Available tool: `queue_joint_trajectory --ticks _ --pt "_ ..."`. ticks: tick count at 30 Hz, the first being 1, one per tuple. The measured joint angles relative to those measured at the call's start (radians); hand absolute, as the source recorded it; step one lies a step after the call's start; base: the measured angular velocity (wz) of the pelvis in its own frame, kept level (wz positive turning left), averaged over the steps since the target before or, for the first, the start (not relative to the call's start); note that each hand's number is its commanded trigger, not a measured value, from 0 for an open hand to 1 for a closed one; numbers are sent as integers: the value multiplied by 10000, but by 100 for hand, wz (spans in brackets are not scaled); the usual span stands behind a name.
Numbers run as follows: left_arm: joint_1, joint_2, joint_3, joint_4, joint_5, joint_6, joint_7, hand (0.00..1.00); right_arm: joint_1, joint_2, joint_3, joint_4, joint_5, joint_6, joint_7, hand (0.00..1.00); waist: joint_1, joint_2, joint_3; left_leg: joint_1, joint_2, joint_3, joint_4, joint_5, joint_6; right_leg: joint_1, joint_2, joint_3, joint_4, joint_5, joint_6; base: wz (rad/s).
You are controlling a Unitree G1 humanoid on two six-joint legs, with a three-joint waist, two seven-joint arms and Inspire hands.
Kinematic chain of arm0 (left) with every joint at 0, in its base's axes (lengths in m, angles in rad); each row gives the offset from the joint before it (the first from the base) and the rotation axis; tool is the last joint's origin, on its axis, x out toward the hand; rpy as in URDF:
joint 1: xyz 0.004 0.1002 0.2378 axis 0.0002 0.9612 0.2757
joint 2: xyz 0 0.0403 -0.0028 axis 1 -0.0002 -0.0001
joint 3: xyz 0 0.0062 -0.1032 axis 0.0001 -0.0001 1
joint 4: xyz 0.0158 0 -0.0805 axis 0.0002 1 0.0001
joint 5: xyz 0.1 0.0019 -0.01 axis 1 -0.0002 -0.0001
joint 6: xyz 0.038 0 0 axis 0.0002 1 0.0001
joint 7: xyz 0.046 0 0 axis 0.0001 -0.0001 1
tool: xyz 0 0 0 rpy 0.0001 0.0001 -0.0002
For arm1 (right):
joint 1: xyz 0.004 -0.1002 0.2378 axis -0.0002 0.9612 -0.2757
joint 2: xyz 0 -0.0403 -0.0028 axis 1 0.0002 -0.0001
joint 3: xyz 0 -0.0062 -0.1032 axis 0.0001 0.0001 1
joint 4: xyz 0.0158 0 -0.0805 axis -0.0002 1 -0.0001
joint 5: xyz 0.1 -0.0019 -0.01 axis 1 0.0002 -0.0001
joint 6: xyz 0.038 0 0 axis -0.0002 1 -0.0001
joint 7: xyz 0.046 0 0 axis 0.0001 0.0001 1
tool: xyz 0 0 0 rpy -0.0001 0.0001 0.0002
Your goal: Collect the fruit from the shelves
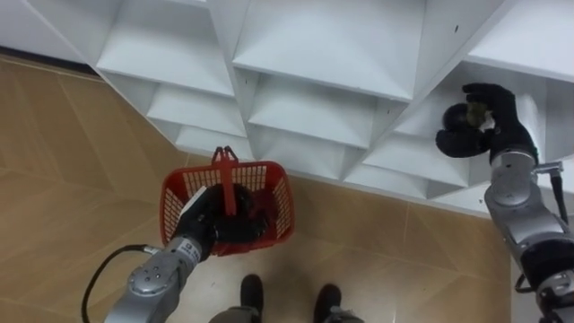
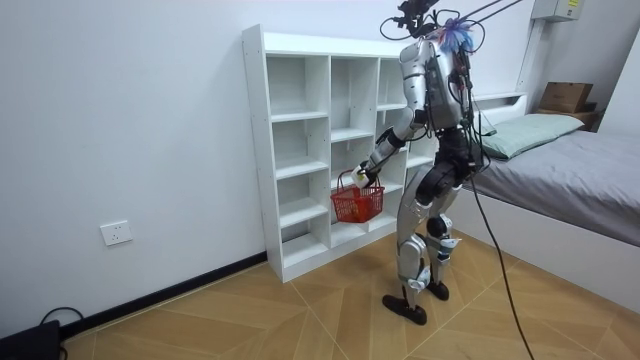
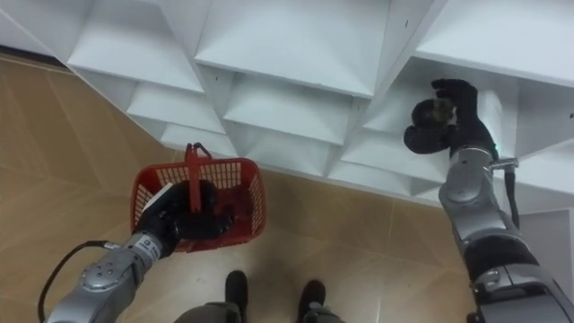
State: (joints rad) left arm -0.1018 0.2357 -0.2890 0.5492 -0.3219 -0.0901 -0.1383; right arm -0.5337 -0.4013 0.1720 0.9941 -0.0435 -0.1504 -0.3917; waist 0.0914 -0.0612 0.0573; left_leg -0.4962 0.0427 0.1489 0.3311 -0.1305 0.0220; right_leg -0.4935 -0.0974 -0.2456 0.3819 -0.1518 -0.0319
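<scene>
The right arm reaches up and forward into a compartment of the white, flat-panelled wooden closet (image 1: 314, 45), at the right side of the eye views; the black right hand (image 1: 495, 115) stands there still mostly open around a small greenish-brown fruit (image 1: 475, 113) and is closing, so the fruit is not yet grasped inside that compartment (its kind is too small to tell); the forearm behind it is smooth grey metal. The left arm is bent low and forward, its left hand (image 1: 211, 220) clenched round the upright handle of a red plastic lattice basket (image 1: 273, 193); the basket hangs from that hand just in front of the closet's lower shelves, above the tan herringbone wooden floor (image 1: 72, 152); its walls are an open mesh with a solid rim, and what lies inside is hidden by the hand. In the room view the robot stands upright close before the closet, knees slightly bent, the basket toward the room view's left, and a bed with grey cover (image 2: 580, 170) stands behind it.
</scene>
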Motion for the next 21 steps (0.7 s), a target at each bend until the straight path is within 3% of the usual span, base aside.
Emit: queue_joint_trajectory --ticks 21 --pt "-184 -59 -2 2 -12 181 -3 100 -212 -75 21 148 -18 173 -149 100 42 33 -13 4 8 0 -20 6 -7 -2 14 4 -29 4 -7 0"
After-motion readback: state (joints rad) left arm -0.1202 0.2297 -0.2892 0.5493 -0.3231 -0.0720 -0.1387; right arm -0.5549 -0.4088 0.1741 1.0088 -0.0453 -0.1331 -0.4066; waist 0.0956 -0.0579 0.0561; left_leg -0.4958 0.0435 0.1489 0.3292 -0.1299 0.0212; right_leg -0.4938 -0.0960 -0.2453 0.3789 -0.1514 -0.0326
